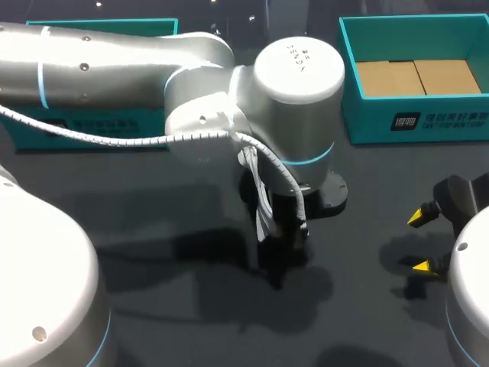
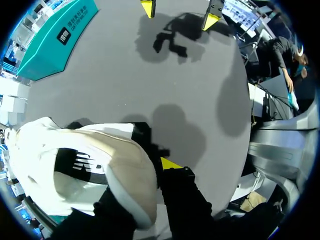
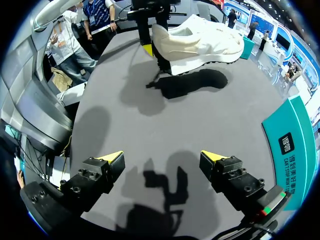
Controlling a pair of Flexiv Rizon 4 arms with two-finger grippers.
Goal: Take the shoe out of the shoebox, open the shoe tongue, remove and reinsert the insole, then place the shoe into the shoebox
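While my left pincer [image 2: 152, 172] clamps the white shoe [image 2: 75, 165] by its heel above the tabletop's [image 1: 168, 306] middle, my right pincer [image 3: 161, 159] hangs wide open, empty, near right; shoebox [image 1: 351, 84] far right.

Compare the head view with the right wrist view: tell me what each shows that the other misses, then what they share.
Head view only: the brown floor of the open teal box, with nothing on it, and a second box behind the left arm, which covers whatever its pincer holds. Right wrist view only: the white shoe, gripped by the left pincer and apparently held clear of the table, with its shadow beneath. Both: the dark table, the right pincer open and empty, and a teal box wall.
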